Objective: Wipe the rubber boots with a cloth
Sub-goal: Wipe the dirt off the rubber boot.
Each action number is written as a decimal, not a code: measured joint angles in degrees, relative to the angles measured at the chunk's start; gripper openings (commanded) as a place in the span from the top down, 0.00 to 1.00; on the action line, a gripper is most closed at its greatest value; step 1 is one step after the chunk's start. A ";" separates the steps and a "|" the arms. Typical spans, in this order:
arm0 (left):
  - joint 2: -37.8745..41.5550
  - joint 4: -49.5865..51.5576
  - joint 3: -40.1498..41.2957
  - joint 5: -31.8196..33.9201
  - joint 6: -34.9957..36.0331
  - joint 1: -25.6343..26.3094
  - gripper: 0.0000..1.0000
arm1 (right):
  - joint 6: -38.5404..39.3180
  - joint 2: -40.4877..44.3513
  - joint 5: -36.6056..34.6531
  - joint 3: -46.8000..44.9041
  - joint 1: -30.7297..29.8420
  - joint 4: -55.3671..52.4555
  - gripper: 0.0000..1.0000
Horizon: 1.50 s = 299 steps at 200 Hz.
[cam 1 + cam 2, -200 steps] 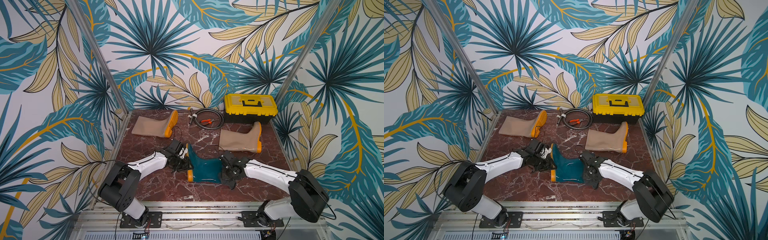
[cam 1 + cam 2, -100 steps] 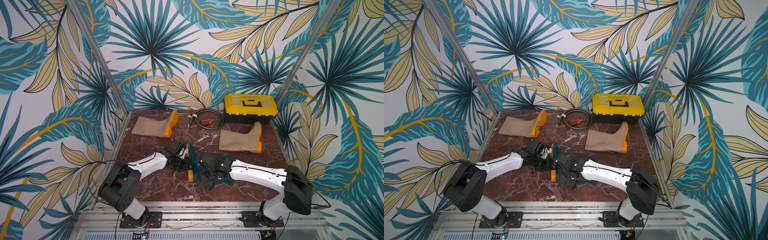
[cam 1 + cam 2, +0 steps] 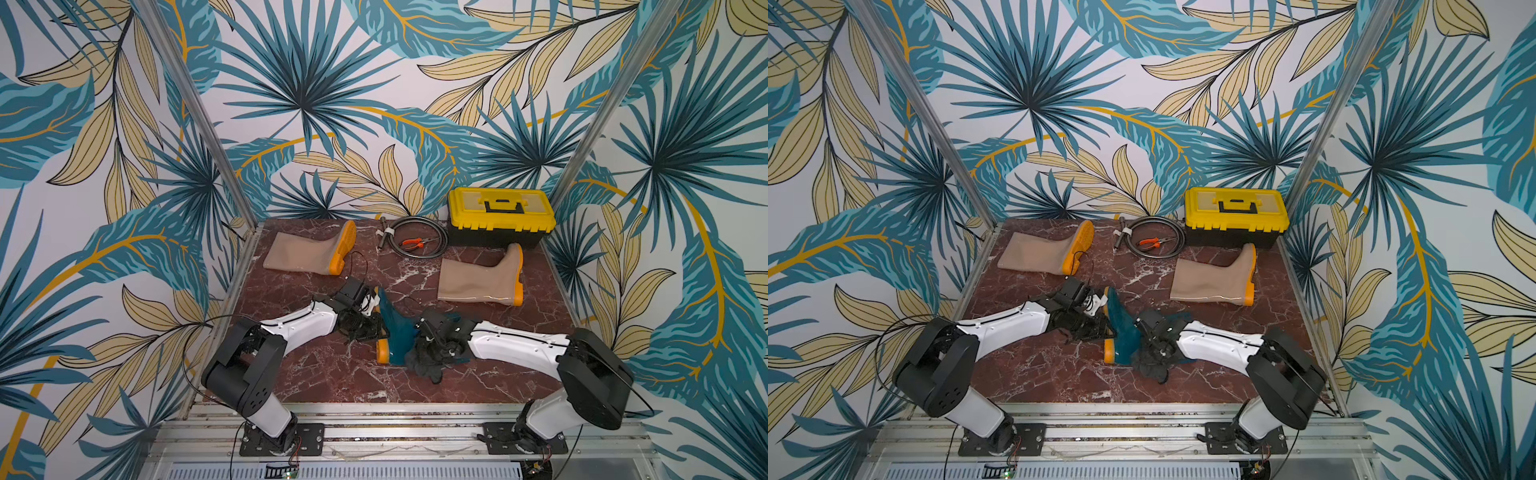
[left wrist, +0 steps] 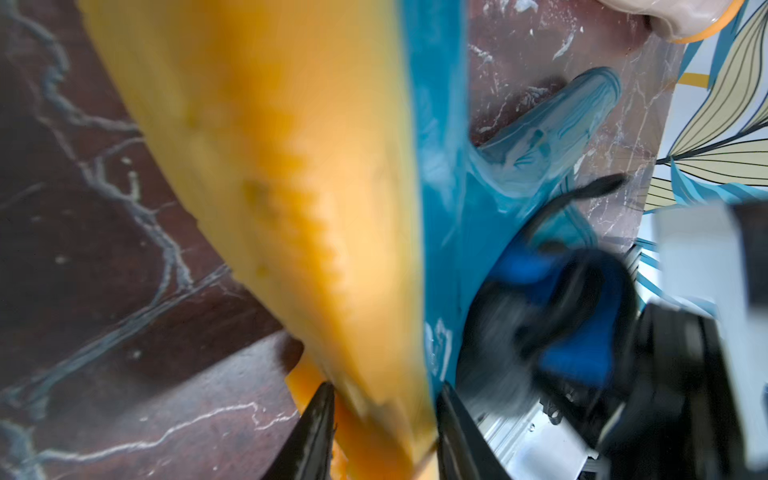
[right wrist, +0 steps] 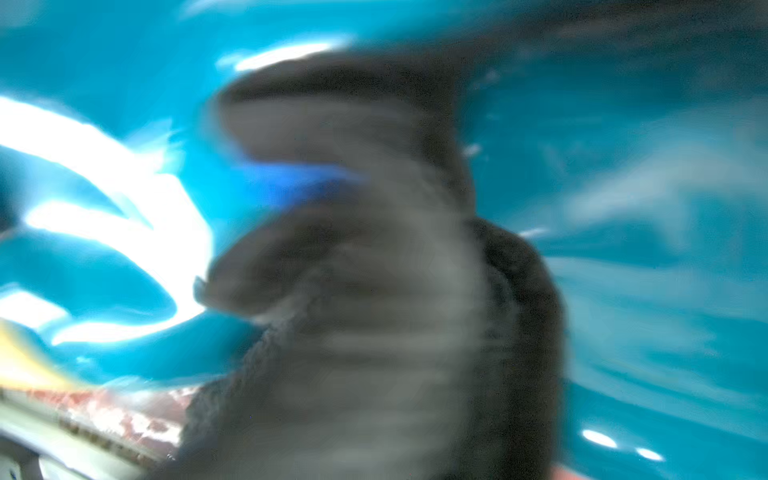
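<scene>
3 boots on marble table (image 3: pixel 332 374): 11 o'clock tan boot (image 3: pixel 307 253), 1 o'clock tan boot (image 3: pixel 482 278), teal boot (image 3: pixel 397 332) near 6 o'clock. Left gripper (image 4: pixel 382 399), jaws part-open, clamps teal boot's orange sole from 9 o'clock. Right gripper (image 3: pixel 424 351), jaws closed tight on cloth (image 3: pixel 428 370); cloth pressed against teal boot at its 4 o'clock side.

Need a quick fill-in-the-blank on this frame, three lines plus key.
The left claw grips the glossy dark teal rubber boot by its ____ sole.
The right claw presses the small charcoal fabric cloth against the ____ boot.
____ beige-tan rubber boots lie untouched farther back.
Missing: orange; teal; two.
</scene>
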<state>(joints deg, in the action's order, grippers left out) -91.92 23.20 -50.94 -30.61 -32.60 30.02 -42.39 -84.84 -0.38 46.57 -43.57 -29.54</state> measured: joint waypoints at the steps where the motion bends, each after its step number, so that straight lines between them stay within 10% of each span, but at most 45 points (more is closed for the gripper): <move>1: -0.02 -0.02 0.00 -0.04 0.02 0.00 0.61 | 0.04 0.55 -0.24 -0.26 0.46 -0.37 1.00; 62: -0.15 -0.02 -0.07 -0.42 0.74 -0.02 0.61 | 3.67 11.45 -6.80 -3.91 13.60 -14.71 1.00; 125: -0.13 0.00 -0.07 -0.48 1.05 -0.04 0.61 | 2.05 -0.79 -5.09 13.07 -10.45 -8.04 1.00; 163: -0.13 0.02 -0.07 -0.48 0.70 -0.04 0.61 | 0.50 -11.56 -1.75 14.36 -15.23 -1.75 1.00; 238: 0.11 0.13 -0.02 -0.35 0.37 0.00 0.60 | 0.15 10.88 -2.89 -5.42 7.30 -5.75 1.00; 299: 3.80 4.87 -0.02 4.15 2.16 0.33 0.28 | 3.98 18.43 -4.72 0.94 11.41 -15.76 1.00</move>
<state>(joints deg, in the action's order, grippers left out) -88.12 28.08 -50.96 -26.46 -30.44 30.35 -38.41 -66.41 -5.10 47.51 -32.16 -45.30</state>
